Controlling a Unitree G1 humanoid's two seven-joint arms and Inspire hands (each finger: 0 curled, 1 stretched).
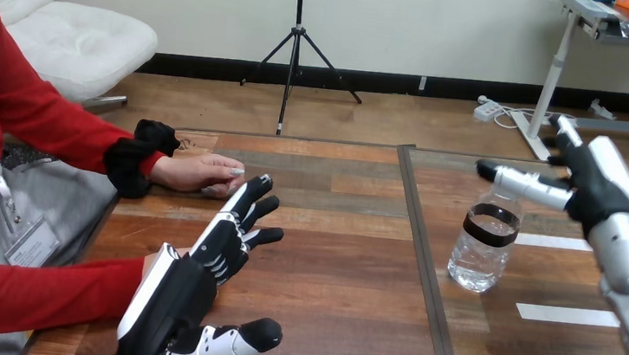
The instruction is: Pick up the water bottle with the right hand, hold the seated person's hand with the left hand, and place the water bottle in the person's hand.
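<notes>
The brown plank-topped wooden bench [329,257] carried everything. The robot's black-and-white left hand [197,275] was held over its near left part, fingers straight and spread, with nothing grasped. The right hand [593,183] was raised at the right, opened wide and empty, one finger stretched just over the clear plastic water bottle with a dark band [484,246], which stood upright on the bench. The person's hand [203,173] was laid on the bench just beyond the left fingertips, not touched. The pick-up was judged to be in hand: next, the right fingers would need to be lowered and closed round the bottle.
</notes>
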